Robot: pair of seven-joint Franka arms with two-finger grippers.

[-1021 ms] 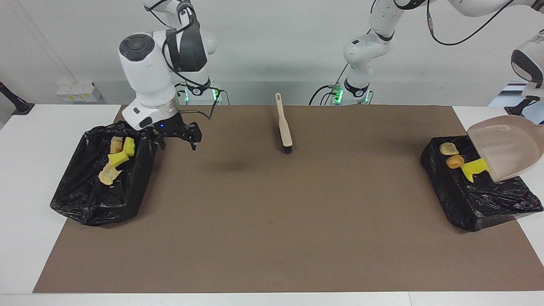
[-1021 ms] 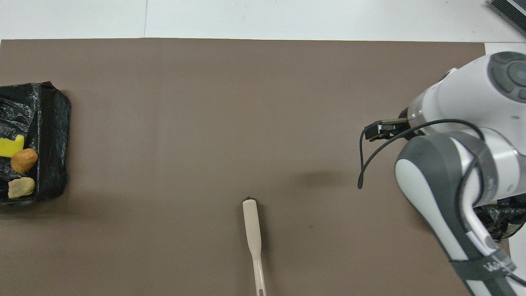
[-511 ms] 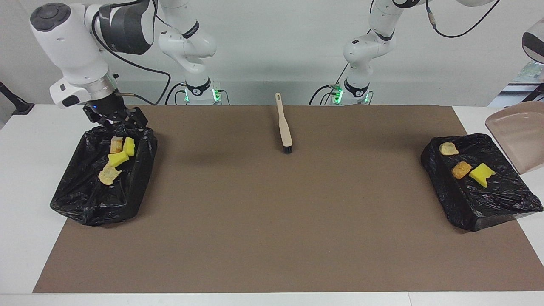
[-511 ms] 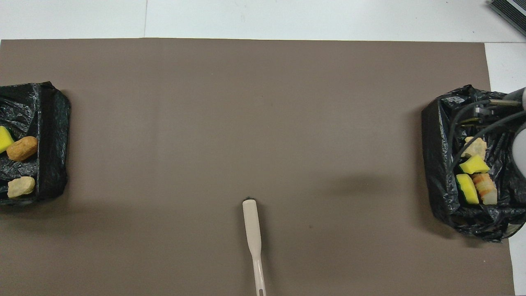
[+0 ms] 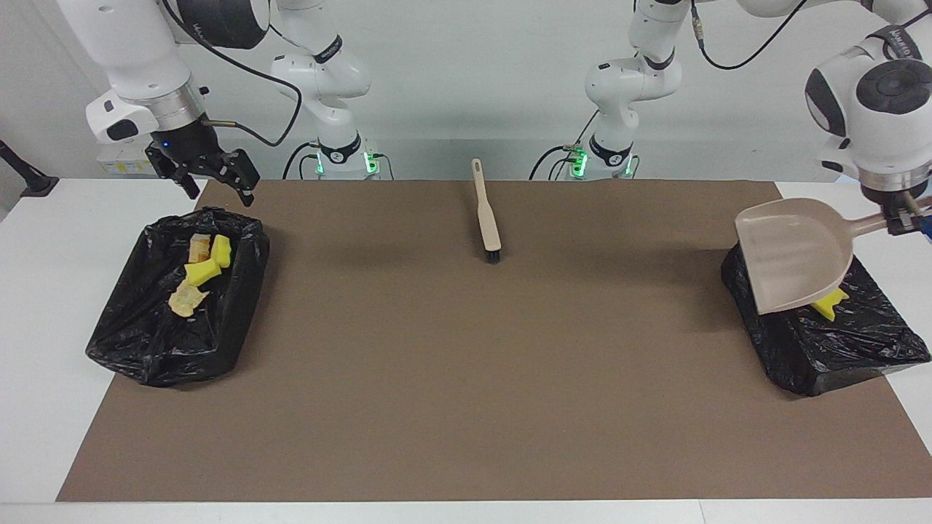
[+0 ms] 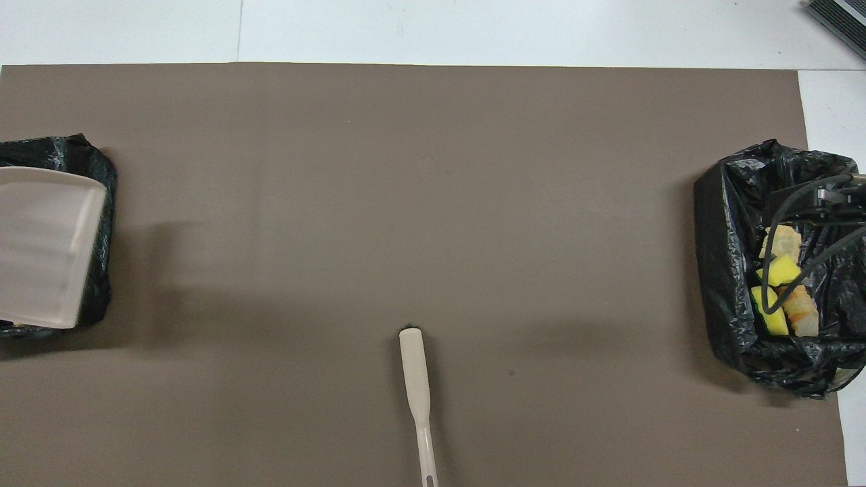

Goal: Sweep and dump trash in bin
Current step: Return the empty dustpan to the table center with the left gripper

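My left gripper (image 5: 903,218) is shut on the handle of the beige dustpan (image 5: 794,251), which hangs tilted over the black-lined bin (image 5: 837,342) at the left arm's end of the table. One yellow piece of trash (image 5: 828,306) peeks out under the pan's lip; the rest of that bin's inside is hidden. From overhead, the dustpan (image 6: 47,247) covers most of that bin (image 6: 98,203). My right gripper (image 5: 216,185) is open and empty, up in the air over the robot-side rim of the other bin (image 5: 182,327), which holds several scraps of trash (image 5: 200,273).
A beige brush (image 5: 486,211) lies on the brown mat (image 5: 466,378) midway between the bins, close to the robots, bristles pointing away from them. The brush (image 6: 416,379) also shows overhead. White table surrounds the mat.
My left arm has swung the dustpan back in over its bin, hiding the two tan scraps. My right gripper has risen from its bin's rim, still open.
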